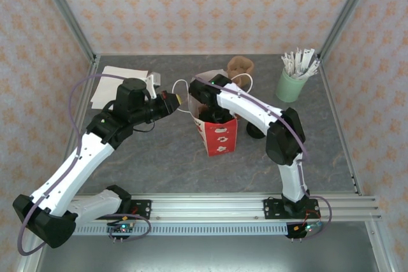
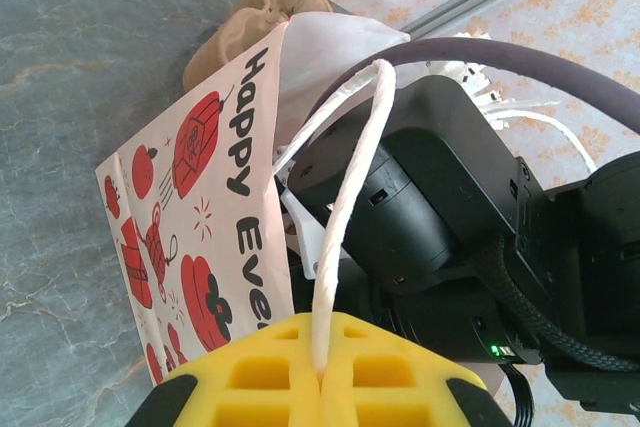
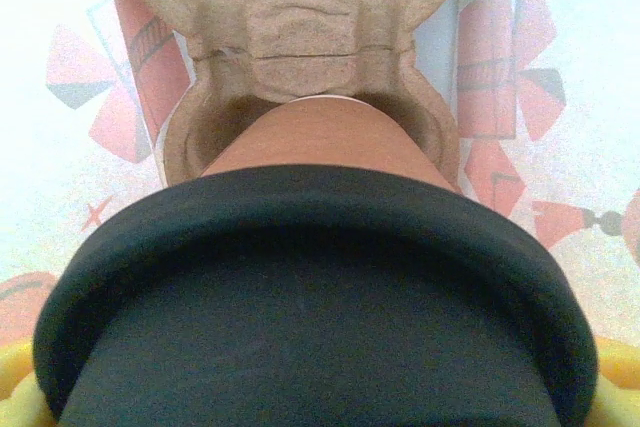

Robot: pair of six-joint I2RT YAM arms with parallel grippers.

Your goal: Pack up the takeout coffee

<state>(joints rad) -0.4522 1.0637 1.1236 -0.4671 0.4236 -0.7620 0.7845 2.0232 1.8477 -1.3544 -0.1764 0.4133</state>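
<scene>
Takeout coffee point(image 3: 330, 142), brown-sleeved under a black lid point(image 3: 310, 287), held by right pincer point(image 3: 315, 392); left pincer point(image 2: 320, 372) clamps bag handle point(image 2: 350, 177).

- small paper cup with brown cardboard sleeve point(image 3: 330, 142): mostly hidden behind its blurred black lid point(image 3: 310, 297), itself cut by the lower edge
- white cord handle point(image 2: 345, 197): lower end lost between the left gripper point(image 2: 320, 379) pads
- brown moulded-pulp tray point(image 3: 300, 27): top cropped

Matt paper bag point(image 2: 215, 217), printed red on white, with a twisted white paper-cord handle point(image 2: 345, 197). Rough, fibrous brown moulded-pulp tray point(image 3: 300, 37). Smooth brown cardboard on the coffee cup point(image 3: 330, 142). Matt grey marbled tabletop point(image 2: 70, 77).
</scene>
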